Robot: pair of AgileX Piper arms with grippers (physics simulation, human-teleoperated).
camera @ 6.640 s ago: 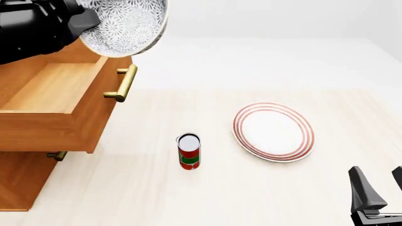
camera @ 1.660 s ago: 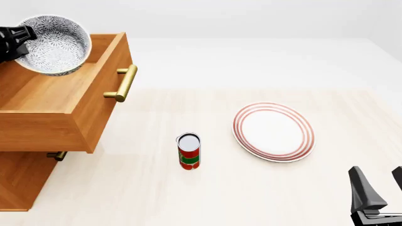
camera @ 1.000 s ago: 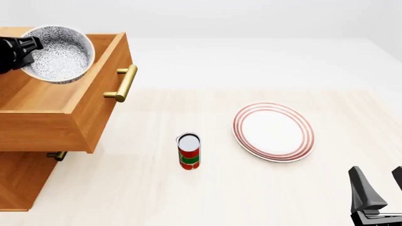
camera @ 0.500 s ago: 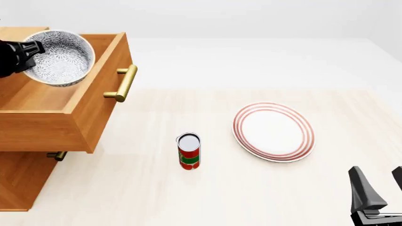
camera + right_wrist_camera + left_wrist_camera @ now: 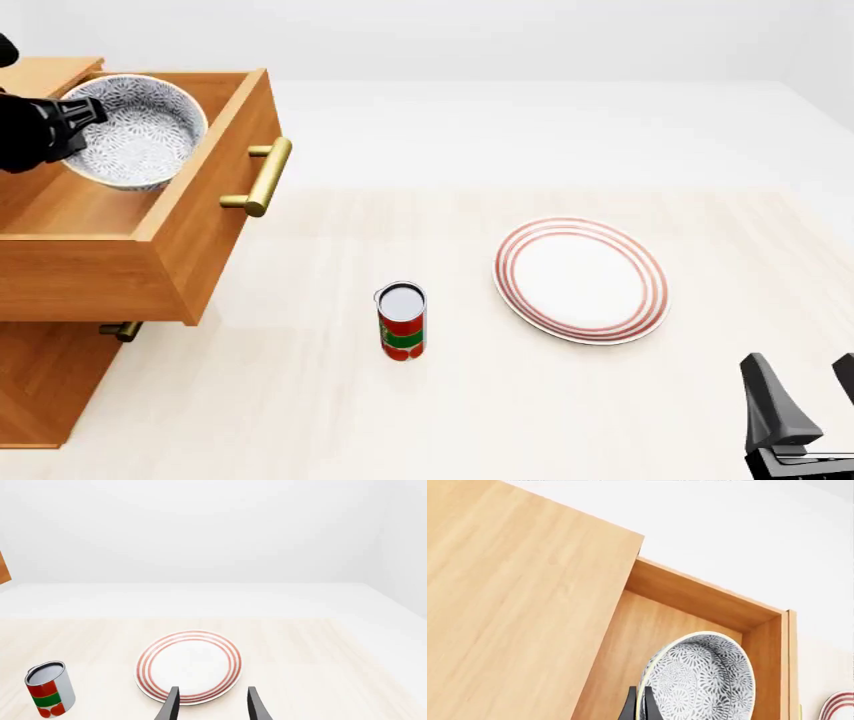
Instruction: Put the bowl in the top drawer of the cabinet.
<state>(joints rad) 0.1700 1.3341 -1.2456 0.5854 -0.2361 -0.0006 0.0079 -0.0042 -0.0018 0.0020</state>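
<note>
Since the preceding frames, the bowl [image 5: 134,131] has been lowered slightly and shifted toward the pulled-out top drawer [image 5: 160,250], while all else is unchanged. At the lower right of the front view, the right gripper [image 5: 801,392] is shown idle, its fingers held apart with nothing between them. Toward the frame centre, a red and green can [image 5: 402,321] is seen upright, with a red-ringed plate [image 5: 581,280] lying flat to its right, apart from it. At the upper left, the bowl is clamped by its rim in the left gripper [image 5: 70,118] and is held tilted over the drawer's open interior. The cabinet [image 5: 40,380] is seen along the left edge.
</note>
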